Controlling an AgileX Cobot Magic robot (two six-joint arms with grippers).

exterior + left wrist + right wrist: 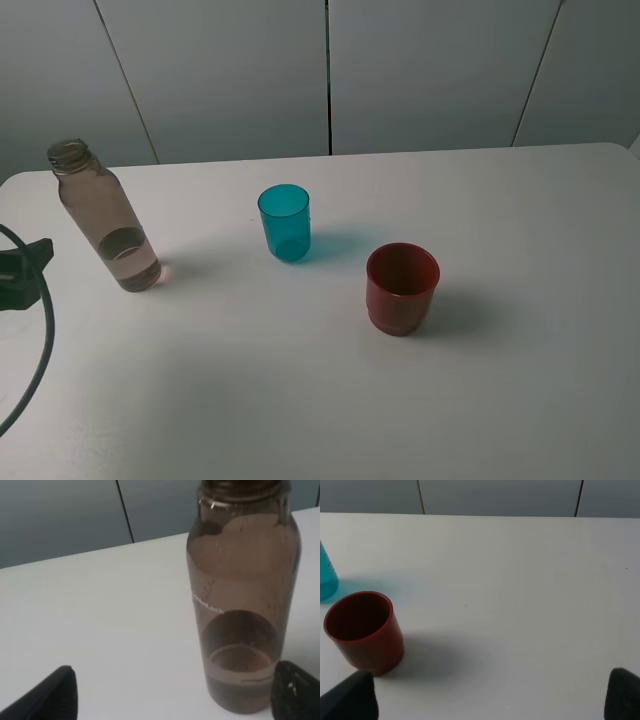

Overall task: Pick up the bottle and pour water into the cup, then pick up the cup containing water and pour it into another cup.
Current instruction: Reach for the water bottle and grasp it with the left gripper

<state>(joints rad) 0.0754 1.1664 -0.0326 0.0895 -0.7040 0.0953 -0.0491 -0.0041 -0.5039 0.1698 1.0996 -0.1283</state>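
The left claw is seen from above near the bottle, far left; at its wrist, spread wide short of that likely slick, light, near-empty body, best taken mid-height; the right claw is likewise shown wide

place: probably a lab | cues: white table, grey panel wall

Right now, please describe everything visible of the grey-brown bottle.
The bottle is tall, slim, smoky grey-brown translucent plastic, with a threaded neck and no cap. Some water fills its lower part. It stands upright on the white table, left of the teal cup. The open left tool is held short of it without gripping.
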